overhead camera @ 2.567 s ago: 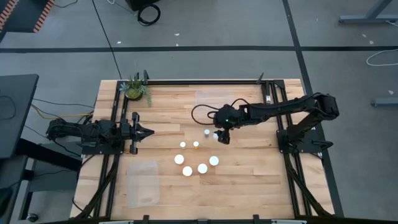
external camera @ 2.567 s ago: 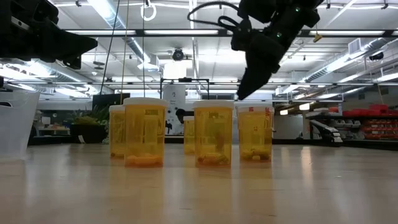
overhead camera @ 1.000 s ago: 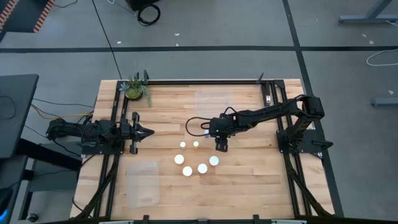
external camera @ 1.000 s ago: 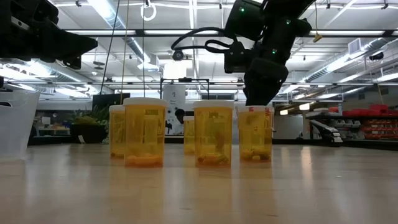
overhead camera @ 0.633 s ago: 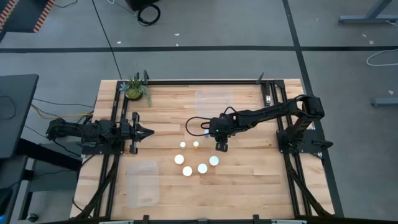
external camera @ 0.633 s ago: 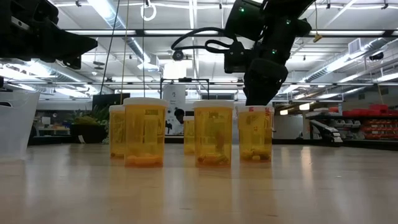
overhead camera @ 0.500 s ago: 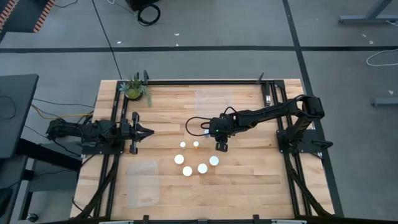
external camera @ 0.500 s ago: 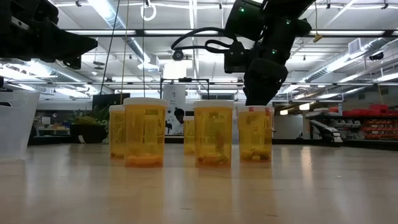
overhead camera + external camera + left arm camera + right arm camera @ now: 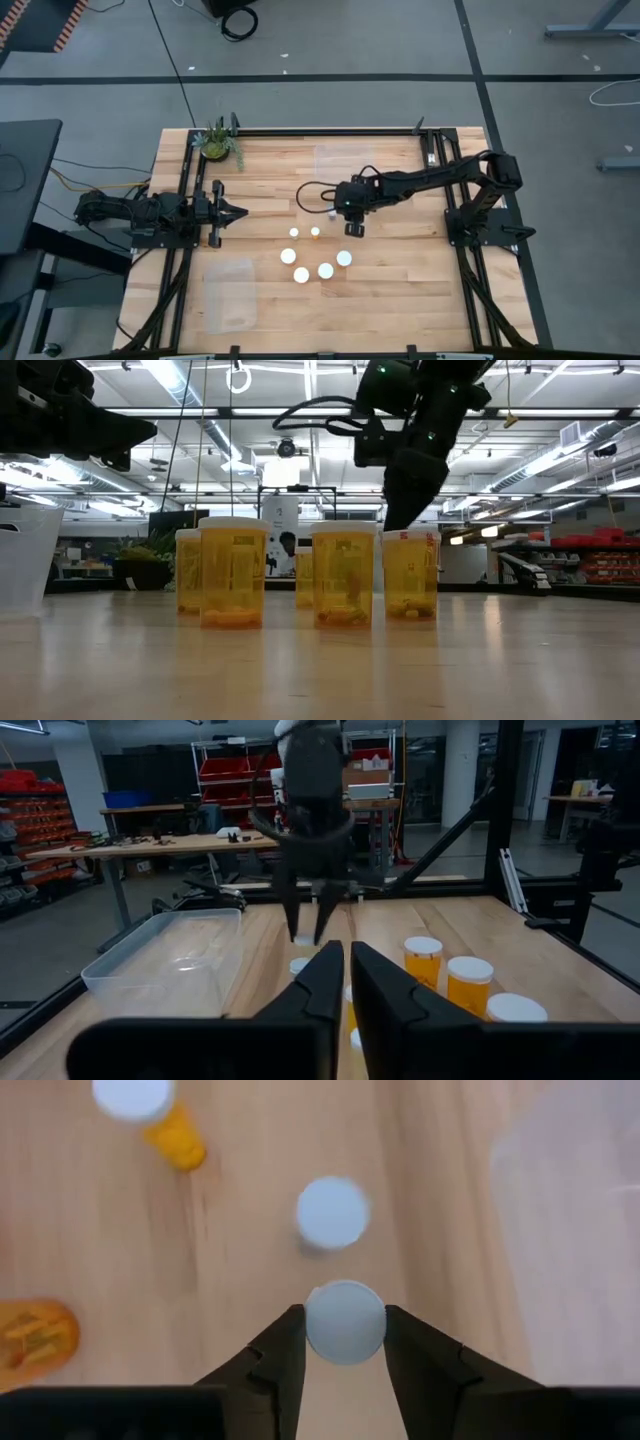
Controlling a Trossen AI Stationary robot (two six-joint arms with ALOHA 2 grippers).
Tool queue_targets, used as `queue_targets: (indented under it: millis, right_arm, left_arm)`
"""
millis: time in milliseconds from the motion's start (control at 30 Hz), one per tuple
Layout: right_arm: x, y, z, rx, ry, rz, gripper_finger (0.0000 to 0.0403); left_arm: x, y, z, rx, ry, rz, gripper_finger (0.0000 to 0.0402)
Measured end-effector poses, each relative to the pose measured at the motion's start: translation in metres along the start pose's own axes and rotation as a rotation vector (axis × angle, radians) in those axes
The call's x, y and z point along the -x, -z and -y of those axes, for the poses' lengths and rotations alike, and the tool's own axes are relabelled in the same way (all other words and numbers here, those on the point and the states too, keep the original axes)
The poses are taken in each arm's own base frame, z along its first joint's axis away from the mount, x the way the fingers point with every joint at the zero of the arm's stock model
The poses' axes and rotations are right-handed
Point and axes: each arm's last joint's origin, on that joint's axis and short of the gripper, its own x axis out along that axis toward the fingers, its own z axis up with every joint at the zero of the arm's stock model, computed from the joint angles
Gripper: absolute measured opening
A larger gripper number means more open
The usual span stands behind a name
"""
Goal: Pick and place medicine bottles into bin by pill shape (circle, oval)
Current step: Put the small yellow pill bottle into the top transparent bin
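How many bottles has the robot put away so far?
None yet, it seems: the front clear bin and the back clear bin both look empty. In hand: the right gripper has its jaws shut on one white-capped bottle. Left to do: the other bottles stand on the table. The left gripper waits aside.

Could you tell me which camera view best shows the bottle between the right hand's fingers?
The right wrist view: the small white-capped bottle sits squarely between the right hand fingers, which are shut on its cap. The high view hides it under the hand; the low view cannot single it out; the left wrist view shows only a white glimpse.
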Motion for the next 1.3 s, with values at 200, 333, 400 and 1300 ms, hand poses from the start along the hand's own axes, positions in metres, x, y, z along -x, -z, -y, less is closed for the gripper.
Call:
queue_targets:
  millis: [200,333,400,1300]
  right_arm:
    - [0.02,-0.022,0.018,0.0,0.052,0.024,0.0135]
    - [0.031,-0.036,0.033,0.001,0.072,0.058,0.0135]
    - [0.035,-0.041,0.043,0.002,0.084,0.076,0.0135]
    - [0.011,0.009,0.174,-0.27,0.157,-0.003,0.0135]
  left_arm:
    - [0.0,0.0,0.0,0.0,-0.001,0.0,0.0032]
    - [0.0,0.0,0.0,0.0,0.0,0.0,0.0026]
    - [0.0,0.0,0.0,0.0,-0.001,0.0,0.0026]
    - [0.0,0.0,0.0,0.0,0.0,0.0,0.0035]
